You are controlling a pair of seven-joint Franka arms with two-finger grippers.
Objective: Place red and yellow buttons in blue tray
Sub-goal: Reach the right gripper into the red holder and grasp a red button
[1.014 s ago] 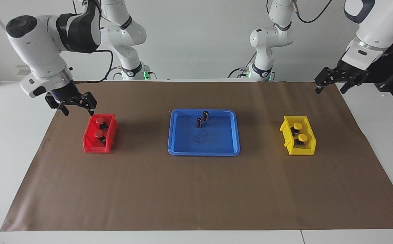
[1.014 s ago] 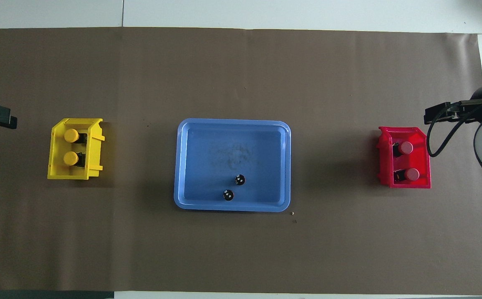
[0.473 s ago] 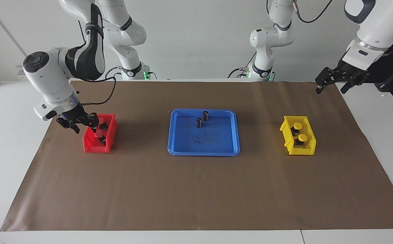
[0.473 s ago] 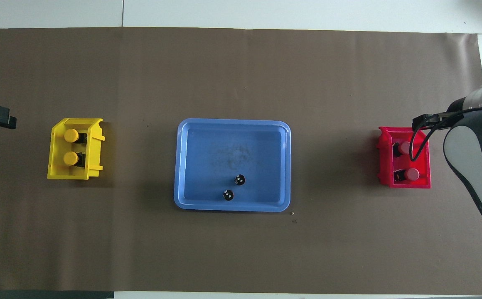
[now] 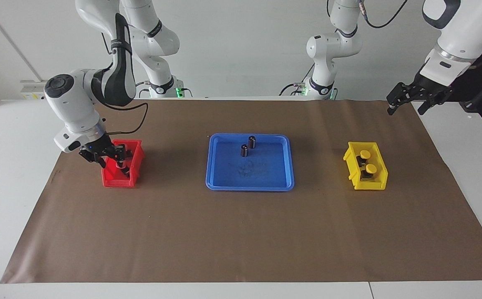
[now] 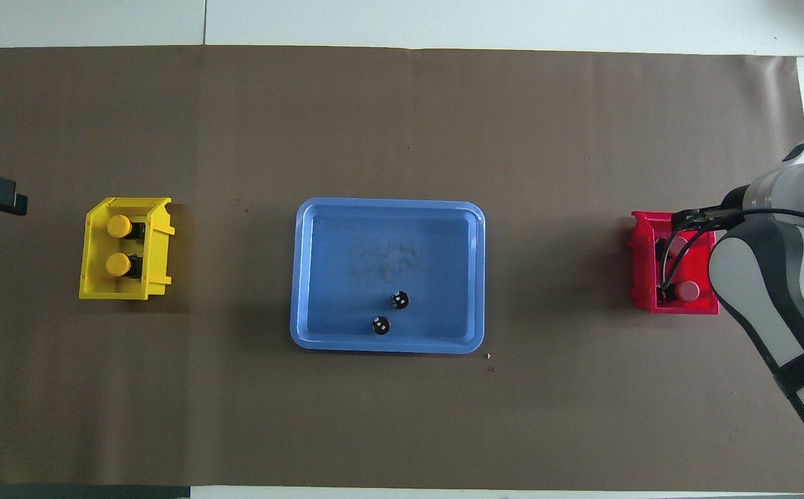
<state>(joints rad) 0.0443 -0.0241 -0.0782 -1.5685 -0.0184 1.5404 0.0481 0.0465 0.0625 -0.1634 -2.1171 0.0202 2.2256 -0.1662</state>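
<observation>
Paper [image 5: 241,232], brown, covers the white table [image 5: 12,166]; pale wall [image 5: 241,45].

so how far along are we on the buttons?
None delivered: the blue tray holds only two dark cylinders. In hand: the right gripper is coming down over the red bin toward the red buttons. Left: all four; the yellow buttons sit in the yellow bin, and the left gripper waits.

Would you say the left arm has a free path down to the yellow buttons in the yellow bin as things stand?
Probably yes. The left gripper waits in the air at its own end of the table; the yellow bin is open-topped, with both yellow buttons exposed and nothing over them.
</observation>
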